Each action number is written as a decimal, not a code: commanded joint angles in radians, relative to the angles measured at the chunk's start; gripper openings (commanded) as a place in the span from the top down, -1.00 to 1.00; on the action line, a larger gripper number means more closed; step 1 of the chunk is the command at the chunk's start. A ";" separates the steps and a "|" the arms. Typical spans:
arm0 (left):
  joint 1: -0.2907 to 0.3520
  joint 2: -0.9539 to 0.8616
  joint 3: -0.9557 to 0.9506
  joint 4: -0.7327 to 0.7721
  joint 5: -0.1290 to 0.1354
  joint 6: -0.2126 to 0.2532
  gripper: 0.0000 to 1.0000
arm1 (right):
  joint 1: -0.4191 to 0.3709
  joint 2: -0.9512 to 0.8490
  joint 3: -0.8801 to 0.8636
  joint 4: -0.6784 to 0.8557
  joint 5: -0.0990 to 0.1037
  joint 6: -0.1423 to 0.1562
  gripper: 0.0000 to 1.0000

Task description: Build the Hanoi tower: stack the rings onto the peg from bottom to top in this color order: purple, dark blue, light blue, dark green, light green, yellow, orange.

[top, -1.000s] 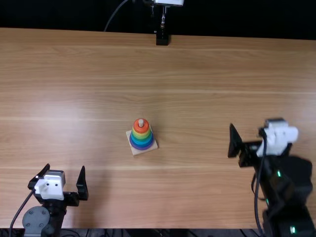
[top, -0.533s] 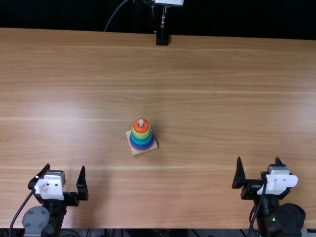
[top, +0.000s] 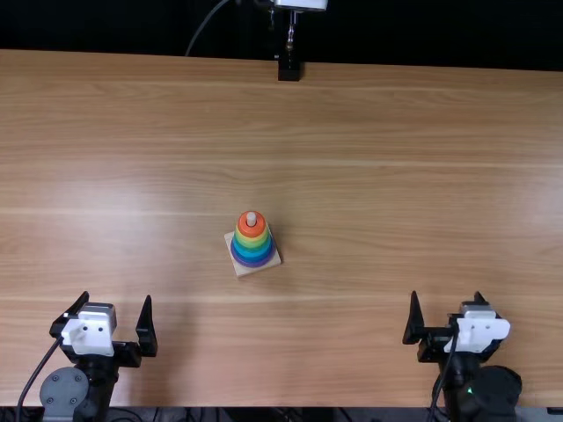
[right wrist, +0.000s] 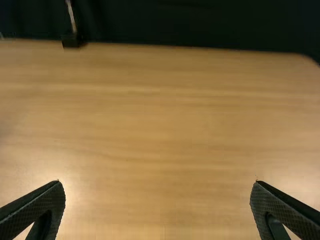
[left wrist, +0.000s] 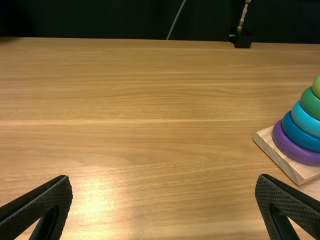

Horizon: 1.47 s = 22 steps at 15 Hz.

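Left pincer point(top: 117, 295) and right pincer point(top: 447, 294) both stood wide over the near side of the table point(top: 369, 141), well apart. Farther off, between them, the stacked rings point(top: 252, 243) sat on their pale base point(top: 244, 270), purple lowest, orange uppermost.

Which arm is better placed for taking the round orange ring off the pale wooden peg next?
Probably the left: its open black gripper stands nearer the orange ring than the right gripper does.
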 commanded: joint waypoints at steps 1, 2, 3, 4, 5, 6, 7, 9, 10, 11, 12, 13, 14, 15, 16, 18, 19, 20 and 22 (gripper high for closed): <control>0.009 -0.012 -0.103 -0.077 0.006 0.005 -1.00 | -0.015 -0.046 -0.042 0.004 0.002 -0.003 -1.00; 0.009 -0.012 -0.103 -0.077 0.006 0.005 -1.00 | -0.027 -0.061 -0.059 0.004 0.000 -0.005 -1.00; 0.009 -0.012 -0.103 -0.077 0.006 0.007 -1.00 | -0.035 -0.069 -0.068 0.000 0.000 -0.005 -1.00; 0.009 -0.012 -0.103 -0.077 0.006 0.005 -1.00 | -0.035 -0.070 -0.077 0.000 0.000 -0.003 -1.00; 0.009 -0.012 -0.103 -0.077 0.006 0.007 -1.00 | -0.036 -0.079 -0.086 -0.002 0.000 -0.001 -1.00; 0.009 -0.012 -0.103 -0.077 0.006 0.007 -1.00 | -0.036 -0.095 -0.098 -0.003 0.000 0.002 -1.00; 0.009 -0.012 -0.103 -0.077 0.006 0.005 -1.00 | -0.036 -0.108 -0.106 -0.007 0.000 0.006 -1.00; 0.009 -0.012 -0.103 -0.077 0.006 0.007 -1.00 | -0.048 -0.127 -0.118 -0.053 0.000 0.008 -1.00; 0.009 -0.012 -0.103 -0.077 0.006 0.007 -1.00 | -0.053 -0.127 -0.118 -0.057 -0.004 0.006 -1.00; 0.009 -0.012 -0.103 -0.077 0.006 0.005 -1.00 | -0.058 -0.127 -0.118 -0.055 -0.002 0.006 -1.00; 0.009 -0.012 -0.103 -0.077 0.006 0.007 -1.00 | -0.058 -0.127 -0.118 -0.055 -0.002 0.006 -1.00; 0.009 -0.012 -0.103 -0.077 0.006 0.005 -1.00 | -0.058 -0.127 -0.118 -0.055 -0.002 0.006 -1.00; 0.009 -0.012 -0.103 -0.077 0.006 0.005 -1.00 | -0.058 -0.127 -0.118 -0.055 -0.002 0.006 -1.00; 0.009 -0.012 -0.103 -0.077 0.006 0.007 -1.00 | -0.058 -0.127 -0.118 -0.055 -0.002 0.006 -1.00; 0.009 -0.012 -0.103 -0.077 0.006 0.005 -1.00 | -0.058 -0.127 -0.118 -0.055 -0.002 0.006 -1.00; 0.009 -0.012 -0.103 -0.077 0.006 0.005 -1.00 | -0.058 -0.127 -0.118 -0.055 -0.002 0.006 -1.00; 0.009 -0.012 -0.103 -0.077 0.006 0.007 -1.00 | -0.058 -0.127 -0.118 -0.055 -0.002 0.006 -1.00; 0.009 -0.012 -0.103 -0.077 0.006 0.007 -1.00 | -0.058 -0.127 -0.118 -0.055 -0.002 0.006 -1.00; 0.009 -0.012 -0.103 -0.077 0.006 0.007 -1.00 | -0.058 -0.127 -0.118 -0.055 -0.002 0.006 -1.00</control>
